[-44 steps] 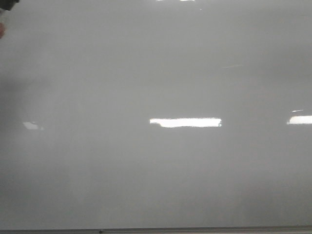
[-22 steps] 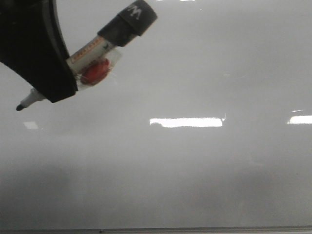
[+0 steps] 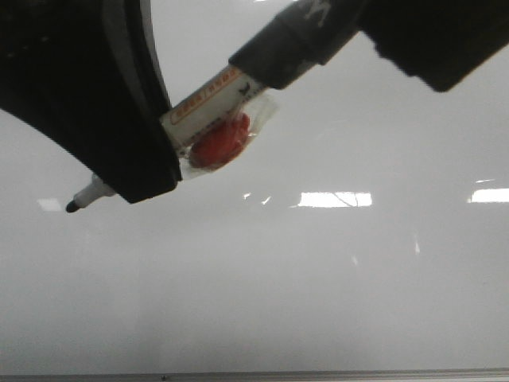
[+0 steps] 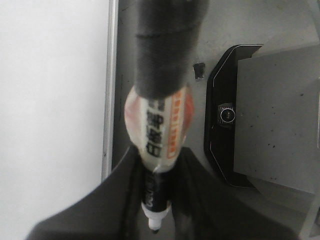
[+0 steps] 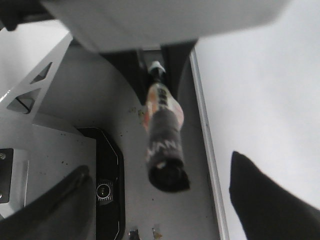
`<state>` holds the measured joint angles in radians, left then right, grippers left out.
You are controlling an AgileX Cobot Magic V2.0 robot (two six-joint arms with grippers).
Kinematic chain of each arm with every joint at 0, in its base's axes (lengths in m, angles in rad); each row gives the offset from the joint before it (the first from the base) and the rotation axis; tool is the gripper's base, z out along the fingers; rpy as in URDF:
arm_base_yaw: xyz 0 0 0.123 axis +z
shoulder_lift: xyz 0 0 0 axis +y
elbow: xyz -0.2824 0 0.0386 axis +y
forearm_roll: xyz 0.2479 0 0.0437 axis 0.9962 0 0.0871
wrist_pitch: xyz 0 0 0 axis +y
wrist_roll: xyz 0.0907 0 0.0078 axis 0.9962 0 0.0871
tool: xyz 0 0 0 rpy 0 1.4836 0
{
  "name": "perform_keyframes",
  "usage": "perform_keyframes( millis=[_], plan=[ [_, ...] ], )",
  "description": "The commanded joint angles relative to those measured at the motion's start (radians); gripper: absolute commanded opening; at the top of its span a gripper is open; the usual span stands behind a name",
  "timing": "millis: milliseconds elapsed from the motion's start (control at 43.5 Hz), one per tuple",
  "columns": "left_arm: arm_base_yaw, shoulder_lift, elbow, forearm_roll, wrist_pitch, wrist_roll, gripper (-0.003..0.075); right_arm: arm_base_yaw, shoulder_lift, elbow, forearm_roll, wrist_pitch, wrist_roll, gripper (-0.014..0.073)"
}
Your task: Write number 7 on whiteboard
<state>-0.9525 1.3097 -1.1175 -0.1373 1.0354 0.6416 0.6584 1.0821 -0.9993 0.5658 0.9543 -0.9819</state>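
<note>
One marker clamped in left gripper; one whiteboard, unmarked. Right gripper entered since, jaws spread wide.

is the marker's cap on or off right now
Off. In the front view the marker ends in a bare dark tip, and the left wrist view shows the same uncovered tip below the left gripper.

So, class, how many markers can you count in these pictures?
1. The marker is held in the left gripper in front of the whiteboard, its tip uncapped. No others show.
</note>
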Motion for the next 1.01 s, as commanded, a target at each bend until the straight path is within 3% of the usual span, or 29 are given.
perform_keyframes(
  millis=[0, 161, 621, 667, 874, 989],
  plan=[
    [-0.008, -0.025, -0.03, -0.025, -0.045, -0.001, -0.002, 0.048, 0.011, -0.034, 0.047, -0.088, -0.018, 0.0581],
    [-0.008, -0.025, -0.03, -0.034, -0.055, -0.001, -0.002, 0.079, 0.056, -0.034, 0.049, -0.142, -0.017, 0.0546],
    [-0.008, -0.025, -0.03, -0.034, -0.057, -0.001, -0.0011, 0.079, 0.071, -0.034, 0.049, -0.117, -0.017, 0.0106],
    [-0.008, -0.025, -0.03, -0.034, -0.059, -0.005, 0.0021, 0.079, 0.071, -0.034, 0.049, -0.117, -0.017, 0.0062],
    [-0.005, -0.029, -0.03, -0.032, -0.067, -0.015, 0.0361, 0.078, 0.071, -0.034, 0.049, -0.112, -0.015, -0.0063],
    [0.029, -0.072, -0.03, -0.019, -0.067, -0.059, 0.0434, 0.064, 0.069, -0.034, 0.042, -0.113, 0.004, -0.0066]
  ],
)
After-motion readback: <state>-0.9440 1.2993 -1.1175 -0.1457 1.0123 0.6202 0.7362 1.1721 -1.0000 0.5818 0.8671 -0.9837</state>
